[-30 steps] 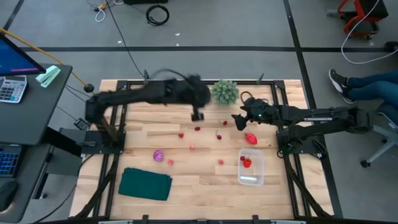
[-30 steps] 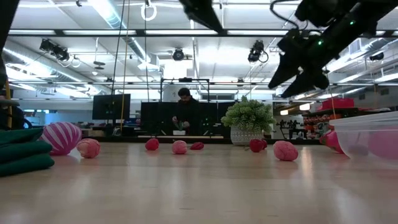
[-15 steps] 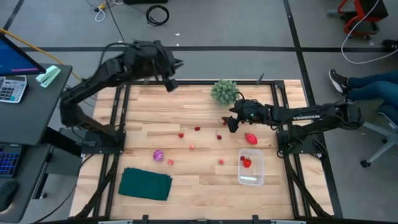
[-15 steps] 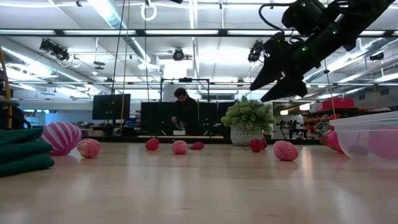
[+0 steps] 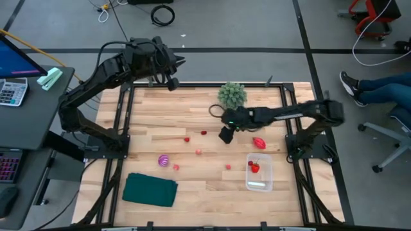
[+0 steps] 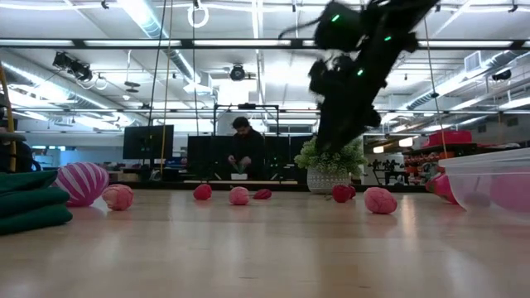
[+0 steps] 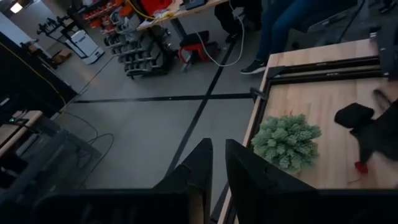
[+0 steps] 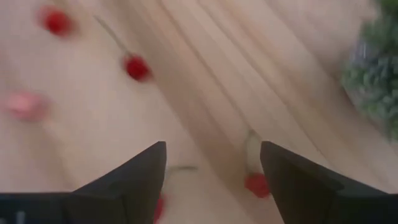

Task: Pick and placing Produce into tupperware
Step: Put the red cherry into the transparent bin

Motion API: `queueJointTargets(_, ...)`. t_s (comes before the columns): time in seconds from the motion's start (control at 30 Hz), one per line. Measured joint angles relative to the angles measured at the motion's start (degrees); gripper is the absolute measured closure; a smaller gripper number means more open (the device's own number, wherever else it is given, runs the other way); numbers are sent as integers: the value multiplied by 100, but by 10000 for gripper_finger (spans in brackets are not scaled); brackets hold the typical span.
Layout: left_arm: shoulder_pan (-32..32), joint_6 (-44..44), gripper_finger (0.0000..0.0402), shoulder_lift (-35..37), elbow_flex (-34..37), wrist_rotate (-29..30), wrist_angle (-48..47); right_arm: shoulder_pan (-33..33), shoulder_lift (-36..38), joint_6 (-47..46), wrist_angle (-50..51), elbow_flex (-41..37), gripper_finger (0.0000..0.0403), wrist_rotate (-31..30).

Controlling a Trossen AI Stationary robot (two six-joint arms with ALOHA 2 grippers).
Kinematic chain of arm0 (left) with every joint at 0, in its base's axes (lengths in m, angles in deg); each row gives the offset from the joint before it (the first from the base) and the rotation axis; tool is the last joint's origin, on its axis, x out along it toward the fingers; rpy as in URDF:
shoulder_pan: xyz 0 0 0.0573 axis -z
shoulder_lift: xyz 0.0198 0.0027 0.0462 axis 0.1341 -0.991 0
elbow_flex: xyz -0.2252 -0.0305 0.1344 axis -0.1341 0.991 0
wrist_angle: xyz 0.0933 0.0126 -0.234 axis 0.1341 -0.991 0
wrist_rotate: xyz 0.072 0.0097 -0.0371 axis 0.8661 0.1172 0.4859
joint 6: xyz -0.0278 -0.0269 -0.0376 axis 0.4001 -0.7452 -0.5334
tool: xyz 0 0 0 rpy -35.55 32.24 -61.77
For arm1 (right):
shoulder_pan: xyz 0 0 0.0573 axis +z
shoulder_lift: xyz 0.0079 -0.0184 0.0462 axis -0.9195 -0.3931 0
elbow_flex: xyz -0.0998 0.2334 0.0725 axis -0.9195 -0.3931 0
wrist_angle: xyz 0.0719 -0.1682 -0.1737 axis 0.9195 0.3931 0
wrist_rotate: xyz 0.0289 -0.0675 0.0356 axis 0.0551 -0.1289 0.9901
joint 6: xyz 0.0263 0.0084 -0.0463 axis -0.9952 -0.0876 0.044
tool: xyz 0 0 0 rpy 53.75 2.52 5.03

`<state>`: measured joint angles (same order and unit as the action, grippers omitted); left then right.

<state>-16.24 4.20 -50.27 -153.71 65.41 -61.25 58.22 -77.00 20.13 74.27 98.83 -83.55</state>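
Observation:
The produce lies scattered on the wooden table: small red pieces (image 5: 187, 138) (image 5: 203, 133), pink ones (image 5: 198, 152) (image 5: 228, 167), a purple-striped ball (image 5: 163, 160) and a larger red piece (image 5: 259, 143). Two red pieces lie inside the clear tupperware (image 5: 259, 172) at the near right. My right gripper (image 5: 225, 135) hangs open above the table's middle, tilted down, over small red stemmed pieces (image 8: 257, 184) (image 8: 137, 67) without touching them. My left gripper (image 5: 172, 82) is raised high over the table's far left edge, shut and holding nothing (image 7: 217, 168).
A green bushy plant (image 5: 232, 94) stands at the far edge, just behind my right gripper. A folded dark green cloth (image 5: 150, 190) lies at the near left. A person's legs (image 5: 379, 86) show beyond the table's right side, and a person stands far off in the room (image 6: 243, 153).
My left gripper has risen and swung from above the table's far middle to over its far left edge. My right gripper has moved toward the table's left, sunk a little and tipped further down, ending over the small red pieces at the middle.

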Motion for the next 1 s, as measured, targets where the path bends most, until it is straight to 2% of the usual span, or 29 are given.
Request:
queueJointTargets(0.07, -1, 12, 347, -3, 0, 2, -13, -88, -436, -110, 470, 404, 140, 2)
queueJointTargets(0.2, -1, 20, 350, -2, 0, 6, -23, -262, -1102, -32, 679, 1029, 148, 50)
queueJointTargets(0.43, 0, 20, 360, -3, 0, 4, -158, -419, -1721, 51, 1491, 1727, 159, 216)
queueJointTargets(0.73, 0, -28, 358, -3, 0, 4, -324, -395, -1818, 5, 1864, 1663, 173, 157)
queueJointTargets(1.0, 0, -46, 368, -3, 0, 3, -327, -416, -2070, 8, 1773, 1658, 188, 74)
